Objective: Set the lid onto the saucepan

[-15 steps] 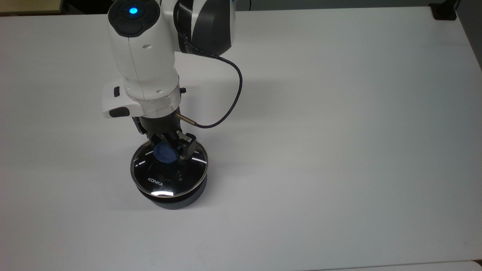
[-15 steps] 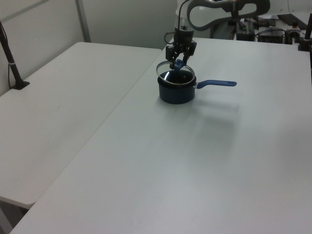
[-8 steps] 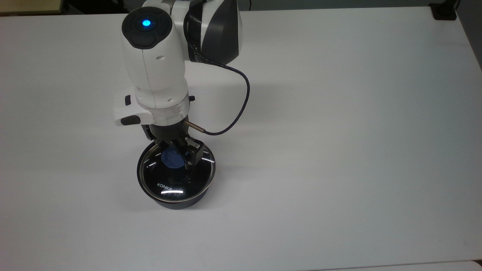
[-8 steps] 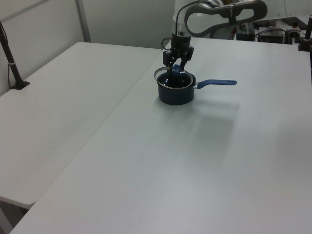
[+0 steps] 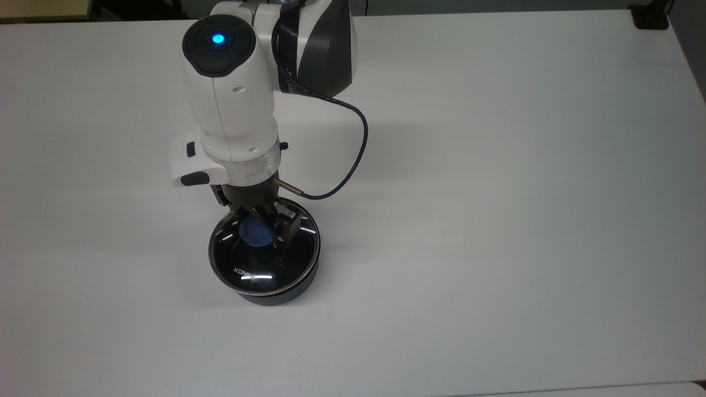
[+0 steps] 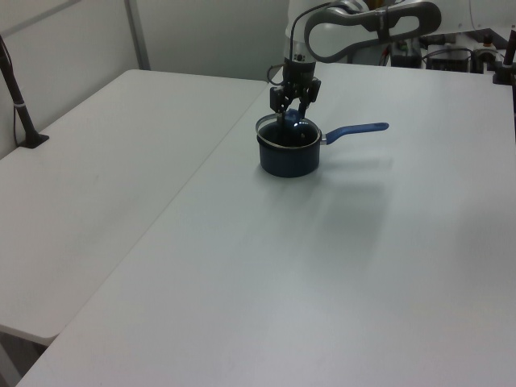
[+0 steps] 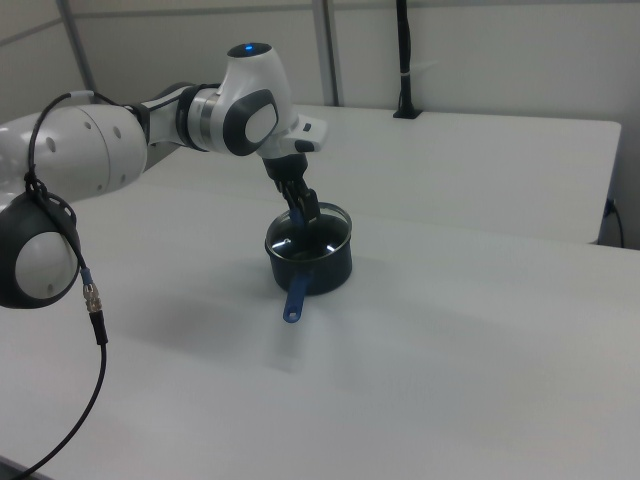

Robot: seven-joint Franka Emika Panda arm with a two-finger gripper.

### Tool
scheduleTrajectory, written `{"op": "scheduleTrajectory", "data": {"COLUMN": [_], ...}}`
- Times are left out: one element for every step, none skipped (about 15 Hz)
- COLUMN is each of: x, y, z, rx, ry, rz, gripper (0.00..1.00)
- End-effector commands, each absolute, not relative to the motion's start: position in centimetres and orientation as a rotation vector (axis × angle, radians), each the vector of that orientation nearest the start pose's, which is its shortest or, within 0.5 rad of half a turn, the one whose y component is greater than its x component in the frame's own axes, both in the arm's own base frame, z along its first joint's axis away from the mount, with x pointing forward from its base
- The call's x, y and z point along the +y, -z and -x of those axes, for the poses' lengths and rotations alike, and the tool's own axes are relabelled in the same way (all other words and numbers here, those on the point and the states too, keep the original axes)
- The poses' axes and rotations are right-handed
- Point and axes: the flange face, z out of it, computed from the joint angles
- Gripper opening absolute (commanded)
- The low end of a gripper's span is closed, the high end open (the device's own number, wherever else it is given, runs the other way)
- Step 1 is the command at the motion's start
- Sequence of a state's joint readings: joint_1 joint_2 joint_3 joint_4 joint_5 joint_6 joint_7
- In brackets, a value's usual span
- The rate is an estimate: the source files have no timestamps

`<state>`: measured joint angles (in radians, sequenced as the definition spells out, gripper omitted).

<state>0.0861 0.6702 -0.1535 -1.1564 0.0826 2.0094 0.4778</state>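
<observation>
Top view: your claw (image 5: 258, 232) is clamped on the blue knob (image 5: 253, 234) of the lid (image 5: 263, 255). A second back the lid hung off toward the top view's left, with the saucepan (image 5: 274, 294) wall showing below it. Now the steel rim rings the pan mouth almost evenly, and only a sliver of dark wall shows at the bottom. You've carried it across and down.

Left view: the lid sat tilted and raised over the pan before; now it is lower but still tilted, its left edge above the rim. The blue handle (image 6: 355, 129) points to the left view's right, and its tip has shifted slightly up since a second ago, so the pan may have been nudged. The lid is not fully seated yet.

Right view: the pan stands mid-counter (image 7: 470, 330), handle toward the camera, claw on the knob.

Judgement: placement is nearly done; release and retreat likely remain.
</observation>
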Motion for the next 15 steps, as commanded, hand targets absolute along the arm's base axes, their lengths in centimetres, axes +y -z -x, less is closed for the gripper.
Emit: {"op": "scheduleTrajectory", "data": {"x": [0.03, 0.06, 0.35, 0.62, 0.71, 0.94, 1.03, 1.03, 0.93, 0.85, 0.85, 0.84, 0.73, 0.72, 0.53], "y": [-42.72, -42.65, -42.49, -42.26, -42.15, -42.10, -42.00, -42.00, -42.08, -42.07, -42.17, -42.35, -42.39, -42.60, -42.61], "z": [-75.71, -75.69, -75.66, -75.61, -75.58, -75.55, -75.46, -75.46, -75.48, -75.47, -75.44, -75.37, -75.28, -75.24, -75.24], "rx": [0.792, 0.794, 0.788, 0.781, 0.776, 0.768, 0.773, 0.778, 0.794, 0.801, 0.801, 0.801, 0.804, 0.802, 0.802], "ry": [0.254, 0.253, 0.248, 0.242, 0.240, 0.237, 0.223, 0.223, 0.224, 0.223, 0.222, 0.220, 0.211, 0.213, 0.213], "rz": [3.009, 3.011, 3.013, 3.019, 3.028, 3.036, 3.037, 3.035, 3.029, 3.028, 3.028, 3.028, 3.029, 3.029, 3.030], "gripper": [0.56, 0.60, 0.62, 0.65, 0.69, 0.75, 0.87, 0.97, 1.00, 1.00, 1.00, 1.00, 1.00, 1.00, 1.00]}}
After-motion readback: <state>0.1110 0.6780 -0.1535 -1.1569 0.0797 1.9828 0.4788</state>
